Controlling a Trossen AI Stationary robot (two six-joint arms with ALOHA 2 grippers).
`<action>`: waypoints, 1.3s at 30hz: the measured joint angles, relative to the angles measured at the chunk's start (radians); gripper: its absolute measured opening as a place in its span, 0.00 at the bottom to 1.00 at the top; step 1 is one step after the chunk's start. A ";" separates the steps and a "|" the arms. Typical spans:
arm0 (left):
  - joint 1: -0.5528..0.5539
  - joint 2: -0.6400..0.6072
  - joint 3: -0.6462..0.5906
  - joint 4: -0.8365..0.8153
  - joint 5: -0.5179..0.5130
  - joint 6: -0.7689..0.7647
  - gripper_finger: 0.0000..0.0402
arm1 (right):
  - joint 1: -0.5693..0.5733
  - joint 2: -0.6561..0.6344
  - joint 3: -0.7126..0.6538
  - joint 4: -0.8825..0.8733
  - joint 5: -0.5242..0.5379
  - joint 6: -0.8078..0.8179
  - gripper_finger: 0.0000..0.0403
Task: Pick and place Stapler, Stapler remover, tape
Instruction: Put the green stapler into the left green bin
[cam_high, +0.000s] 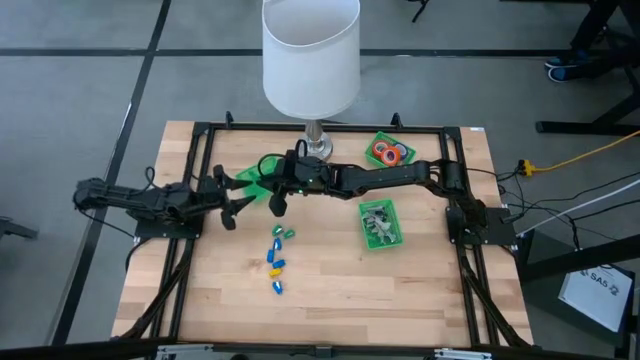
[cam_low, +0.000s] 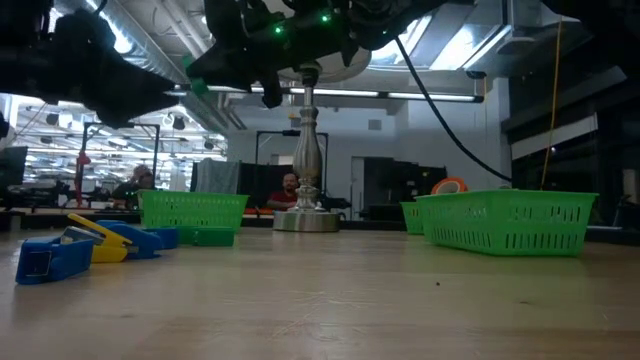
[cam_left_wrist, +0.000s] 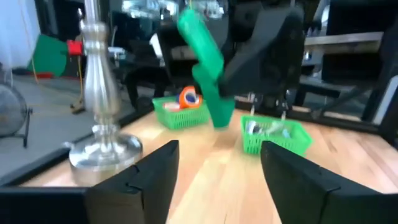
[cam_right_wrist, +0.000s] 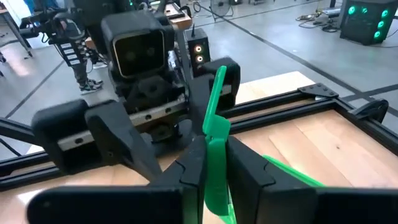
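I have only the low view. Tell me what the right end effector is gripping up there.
Observer: Its wrist view shows the right end effector shut on a thin green item, held clear of the table.
Operator: Report the left end effector.
Observer: The left end effector is open and empty, pointing toward that green item.
Operator: Give me the contents of the big bin on my right.
Observer: From the high view, that green bin holds silvery-grey pieces.
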 joint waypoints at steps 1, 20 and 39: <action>0.000 0.011 0.000 0.029 -0.010 0.011 0.57 | 0.000 0.000 0.000 0.000 0.000 0.000 0.12; 0.000 0.192 0.001 0.333 0.005 0.016 0.60 | -0.002 0.000 0.000 0.103 -0.107 -0.060 0.12; 0.104 0.328 0.001 0.504 0.192 -0.085 0.38 | -0.001 0.000 0.000 0.139 -0.140 -0.078 0.12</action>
